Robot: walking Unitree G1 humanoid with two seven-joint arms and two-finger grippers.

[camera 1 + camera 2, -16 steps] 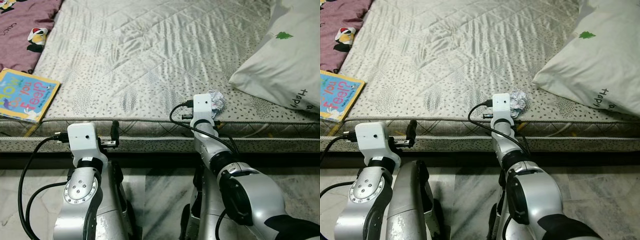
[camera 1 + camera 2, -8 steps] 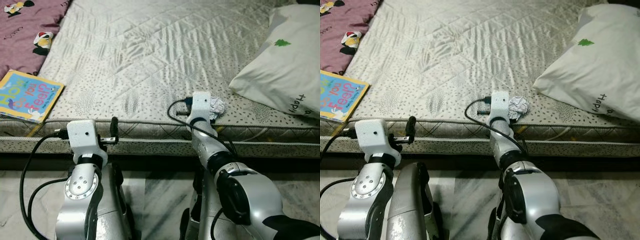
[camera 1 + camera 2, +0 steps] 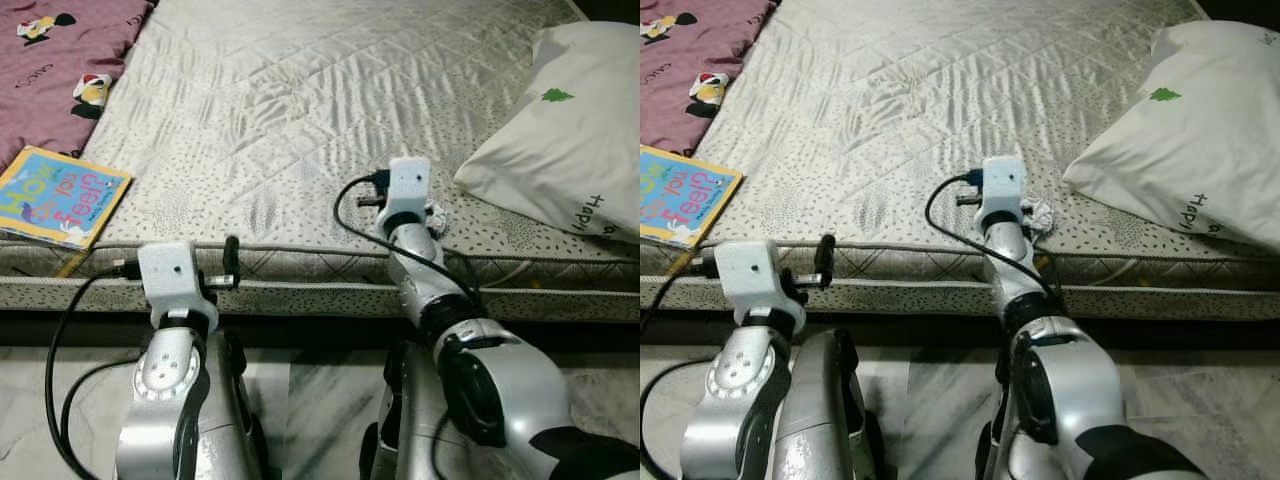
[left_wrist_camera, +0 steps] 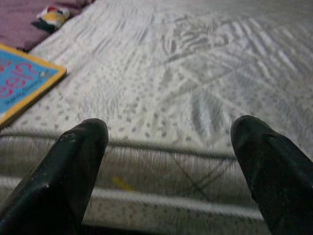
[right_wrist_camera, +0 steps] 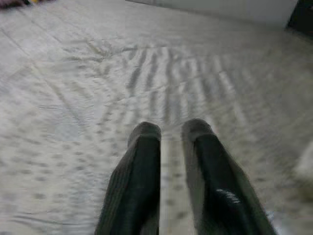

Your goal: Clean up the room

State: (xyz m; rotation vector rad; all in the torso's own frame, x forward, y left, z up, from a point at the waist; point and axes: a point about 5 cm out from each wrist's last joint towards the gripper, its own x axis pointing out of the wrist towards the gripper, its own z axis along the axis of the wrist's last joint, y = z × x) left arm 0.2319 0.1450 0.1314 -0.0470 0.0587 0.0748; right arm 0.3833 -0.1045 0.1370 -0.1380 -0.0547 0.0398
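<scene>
A small crumpled white wad (image 3: 1042, 213) lies on the grey quilted mattress (image 3: 300, 110) near its front edge, partly hidden by my right forearm. My right wrist (image 3: 408, 185) reaches over the mattress just beside the wad. In the right wrist view my right gripper (image 5: 171, 128) is shut with nothing in it, low over the bare mattress, and a white blur (image 5: 305, 164) sits at the frame edge. My left gripper (image 4: 168, 132) is open in front of the mattress edge, one finger (image 3: 230, 257) pointing up. A colourful children's book (image 3: 58, 196) lies at the left front corner.
A large white pillow (image 3: 560, 140) lies on the mattress at the right. A purple patterned blanket (image 3: 60, 50) covers the far left. Marble floor (image 3: 320, 390) runs below the mattress edge around my arms.
My right arm has lifted higher over the mattress, its wrist now beside the wad. The camera has shifted slightly. The left arm holds its place.
</scene>
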